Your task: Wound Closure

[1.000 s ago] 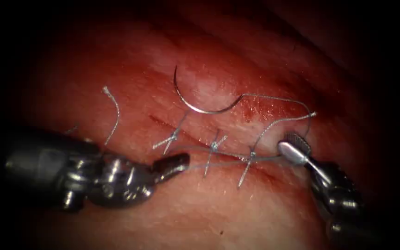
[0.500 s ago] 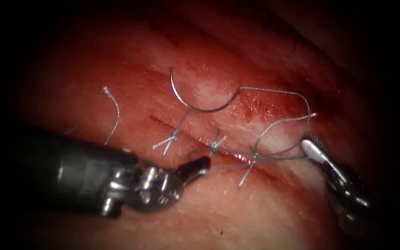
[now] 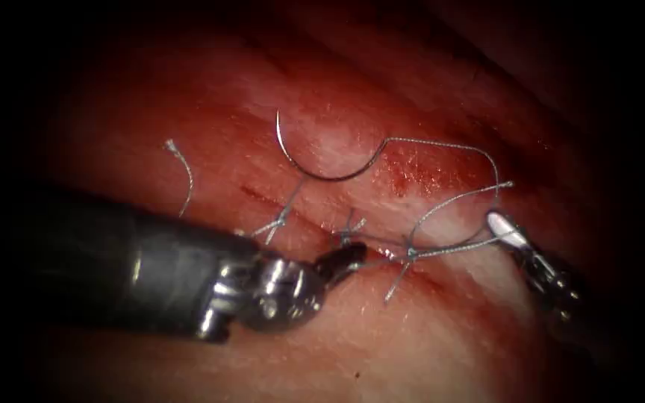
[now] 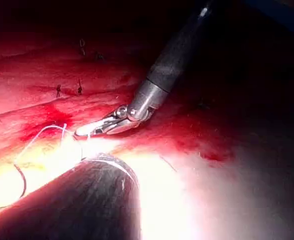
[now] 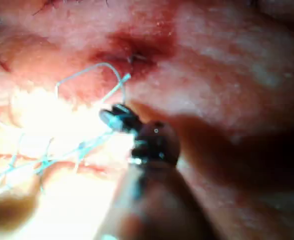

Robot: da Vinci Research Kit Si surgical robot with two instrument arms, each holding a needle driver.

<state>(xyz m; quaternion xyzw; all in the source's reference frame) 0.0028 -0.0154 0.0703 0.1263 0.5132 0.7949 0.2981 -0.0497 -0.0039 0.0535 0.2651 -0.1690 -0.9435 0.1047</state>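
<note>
The curved needle (image 3: 315,166) lies loose on the tissue (image 3: 382,336) just beyond the cut (image 3: 315,222), held by neither tool and not in the tissue. Its thread (image 3: 442,144) arcs right, then loops down toward the right tool (image 3: 505,228), which has the thread looped around it to the right of the cut. A taut strand (image 3: 453,247) runs from there to the rightmost stitch (image 3: 409,254). The left tool (image 3: 346,260) is shut on the thread beside the middle stitch (image 3: 348,231). The right tool (image 4: 94,129) shows in the left wrist view, and thread passes around its jaws (image 5: 114,117) in the right wrist view.
A third stitch (image 3: 279,219) ties the left part of the cut. A loose cut piece of thread (image 3: 185,175) lies on the tissue to the left. Red fluid (image 3: 412,175) stains the tissue right of the needle. The left tool's shaft (image 3: 128,272) crosses the lower left.
The left tool has moved right along the cut, from the left stitch to the middle one. The right tool's jaws have drawn the thread taut.
</note>
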